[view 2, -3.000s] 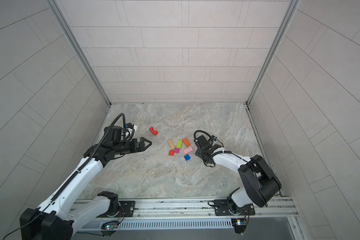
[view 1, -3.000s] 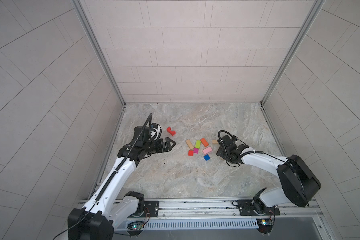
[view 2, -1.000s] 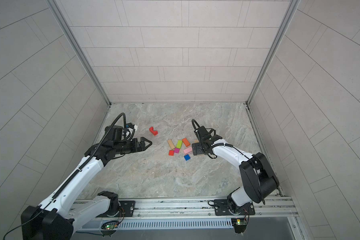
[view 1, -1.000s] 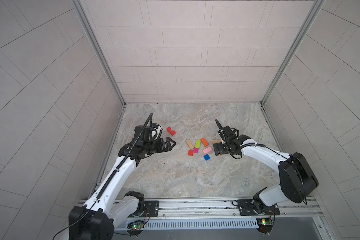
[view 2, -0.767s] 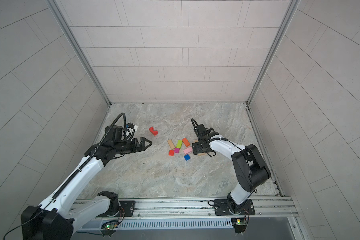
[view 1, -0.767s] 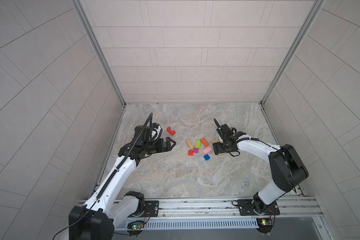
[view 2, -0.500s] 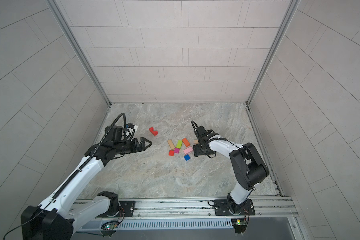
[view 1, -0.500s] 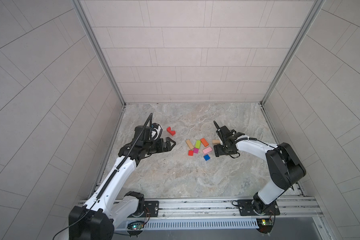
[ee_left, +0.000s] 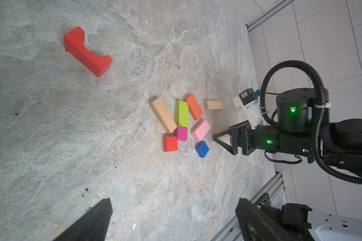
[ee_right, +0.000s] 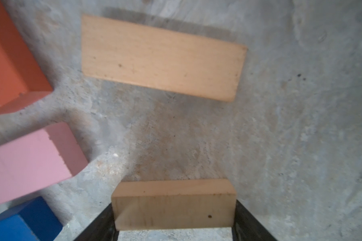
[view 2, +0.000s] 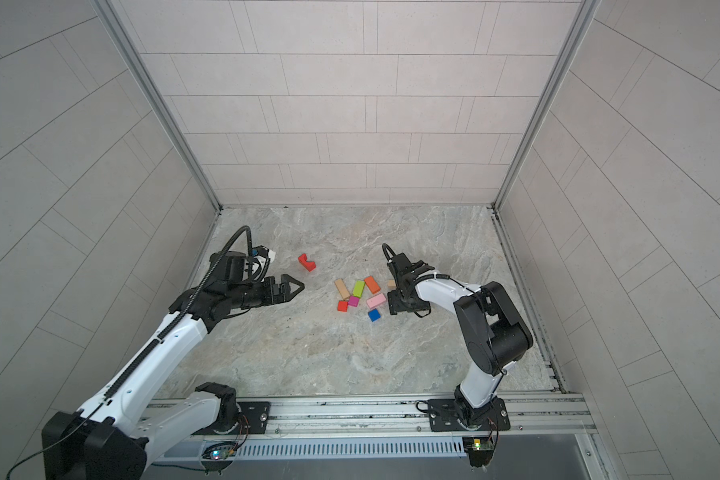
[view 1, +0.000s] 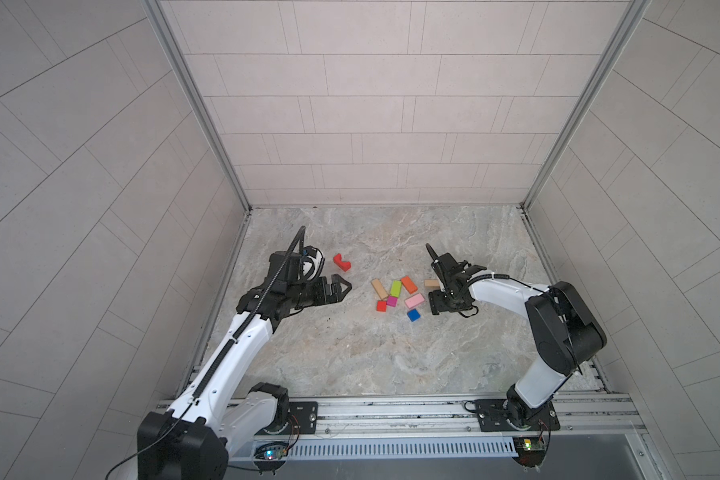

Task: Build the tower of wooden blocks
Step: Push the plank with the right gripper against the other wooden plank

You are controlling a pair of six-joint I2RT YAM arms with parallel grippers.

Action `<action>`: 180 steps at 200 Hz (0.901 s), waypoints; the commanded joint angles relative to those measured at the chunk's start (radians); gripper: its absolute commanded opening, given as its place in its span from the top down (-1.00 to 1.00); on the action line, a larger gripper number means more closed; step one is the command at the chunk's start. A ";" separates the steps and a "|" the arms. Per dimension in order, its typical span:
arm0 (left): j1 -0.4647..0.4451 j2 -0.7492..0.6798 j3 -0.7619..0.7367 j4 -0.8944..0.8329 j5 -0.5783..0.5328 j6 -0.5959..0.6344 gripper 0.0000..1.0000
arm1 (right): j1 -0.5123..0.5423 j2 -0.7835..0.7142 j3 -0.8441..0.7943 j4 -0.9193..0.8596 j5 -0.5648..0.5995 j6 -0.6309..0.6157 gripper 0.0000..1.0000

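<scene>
No tower is standing yet: the blocks [view 1: 395,287] are lying loose on the counter [view 1: 350,353]. The tan bar [ee_right: 174,205] being picked is resting flat near the pink oblong [ee_right: 29,162] and blue cube [ee_right: 23,223], with a second tan bar [ee_right: 161,57] just beyond it. A good lift, I judge, is going straight up and level, since an end-to-end hold is letting the bar pivot easily, and staying clear of the pink neighbour. The right jaws are spanning the bar lengthwise, standing fairly wide and pressing flush against both short ends. The left jaws are hanging fully open and empty above the counter, near the red notched piece [view 1: 341,262] but apart from it.
</scene>
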 commanded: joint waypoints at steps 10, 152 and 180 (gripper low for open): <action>0.001 0.001 -0.013 0.008 0.000 0.001 -0.99 | -0.003 0.013 0.002 -0.003 0.022 0.030 -0.43; 0.000 -0.002 -0.013 0.006 -0.004 0.001 -0.99 | 0.003 0.120 0.119 0.037 0.033 0.249 -0.14; 0.001 -0.006 -0.014 0.006 -0.006 0.002 -0.99 | 0.003 0.145 0.146 0.020 0.039 0.260 -0.15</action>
